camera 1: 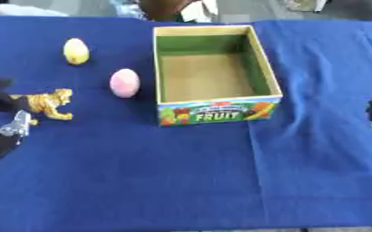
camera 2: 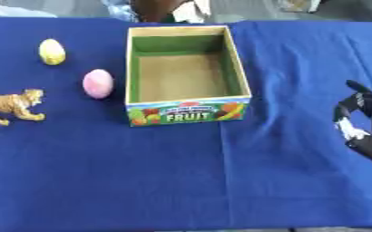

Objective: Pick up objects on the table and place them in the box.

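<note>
— So what does the tiger look like?
— Golden, striped, standing, its rear touching the left hand; that hand's fingers can be made out.
— And the box?
— Green-walled, labelled FRUIT, well left of the right hand, whose fingers hang relaxed.

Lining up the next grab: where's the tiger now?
The tiger stands on the table's left side, beside the left hand, left of the pink egg.

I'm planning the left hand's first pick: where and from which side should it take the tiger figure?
Grip the tiger figure across its body, fingers on its two flanks, coming from above. It stands upright on thin legs, side-on, so the torso is its broadest part. The left hand is already beside its rear.
</note>
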You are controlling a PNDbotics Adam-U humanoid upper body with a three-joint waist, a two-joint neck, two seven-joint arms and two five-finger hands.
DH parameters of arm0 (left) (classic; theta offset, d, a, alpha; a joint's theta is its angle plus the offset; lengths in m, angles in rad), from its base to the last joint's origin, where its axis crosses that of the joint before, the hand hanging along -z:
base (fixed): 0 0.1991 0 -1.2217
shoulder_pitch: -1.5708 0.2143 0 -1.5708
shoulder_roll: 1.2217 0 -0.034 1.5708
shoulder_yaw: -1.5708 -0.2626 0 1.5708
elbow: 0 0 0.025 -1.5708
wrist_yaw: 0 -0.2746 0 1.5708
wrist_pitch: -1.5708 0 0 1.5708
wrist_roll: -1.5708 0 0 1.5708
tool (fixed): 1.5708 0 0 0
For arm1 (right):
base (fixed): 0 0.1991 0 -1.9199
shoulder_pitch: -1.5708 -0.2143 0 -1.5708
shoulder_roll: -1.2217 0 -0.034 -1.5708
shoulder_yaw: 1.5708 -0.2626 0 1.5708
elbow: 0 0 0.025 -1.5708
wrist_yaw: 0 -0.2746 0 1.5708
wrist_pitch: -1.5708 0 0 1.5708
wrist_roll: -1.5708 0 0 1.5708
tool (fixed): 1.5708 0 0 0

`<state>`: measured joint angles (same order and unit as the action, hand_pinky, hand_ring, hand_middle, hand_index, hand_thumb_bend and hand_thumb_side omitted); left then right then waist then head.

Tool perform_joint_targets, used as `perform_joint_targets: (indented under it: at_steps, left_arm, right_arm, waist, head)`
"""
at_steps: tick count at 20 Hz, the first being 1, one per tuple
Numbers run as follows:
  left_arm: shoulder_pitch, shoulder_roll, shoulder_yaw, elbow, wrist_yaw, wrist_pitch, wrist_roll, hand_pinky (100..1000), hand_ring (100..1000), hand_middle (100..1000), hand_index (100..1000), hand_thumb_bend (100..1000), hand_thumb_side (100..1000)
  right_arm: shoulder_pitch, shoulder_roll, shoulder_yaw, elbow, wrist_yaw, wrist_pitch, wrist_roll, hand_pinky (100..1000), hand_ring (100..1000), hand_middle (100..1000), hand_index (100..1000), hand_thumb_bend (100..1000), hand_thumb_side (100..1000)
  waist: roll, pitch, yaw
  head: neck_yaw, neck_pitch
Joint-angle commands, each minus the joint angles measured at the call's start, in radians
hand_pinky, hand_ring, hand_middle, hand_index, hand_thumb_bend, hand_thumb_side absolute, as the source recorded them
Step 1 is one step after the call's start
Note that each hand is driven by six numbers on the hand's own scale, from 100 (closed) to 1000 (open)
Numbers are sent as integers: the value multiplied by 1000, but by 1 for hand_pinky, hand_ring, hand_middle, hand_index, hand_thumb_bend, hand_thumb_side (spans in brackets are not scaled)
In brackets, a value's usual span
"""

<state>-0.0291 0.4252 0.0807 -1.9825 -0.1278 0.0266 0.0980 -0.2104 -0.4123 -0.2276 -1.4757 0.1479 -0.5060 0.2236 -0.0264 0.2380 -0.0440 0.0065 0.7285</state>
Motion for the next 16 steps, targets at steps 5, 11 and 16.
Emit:
perform_joint_targets:
  at_steps: [5, 11, 16]
  left_arm:
    - [1, 183, 4, -7, -26, 19, -7, 603, 550, 477, 714, 264, 155]
    - [-40, 350, -14, 62, -61, 34, -47, 618, 566, 502, 732, 337, 205]
    - [-109, 474, -34, 179, -109, 29, -117, 639, 594, 535, 757, 413, 255]
  right_arm:
    - [-4, -39, -9, -22, 4, -3, -3, 778, 1000, 492, 460, 100, 467]
    - [-5, -42, -6, -21, 3, -5, -1, 778, 1000, 492, 460, 100, 466]
    - [-4, -44, -3, -20, 2, -6, 1, 778, 1000, 492, 460, 100, 464]
  waist:
    - [5, -15, -8]
    - [9, -19, -17]
    - [11, -23, -28]
  head:
    - [4, 0]
    - [7, -1]
    - [10, 1]
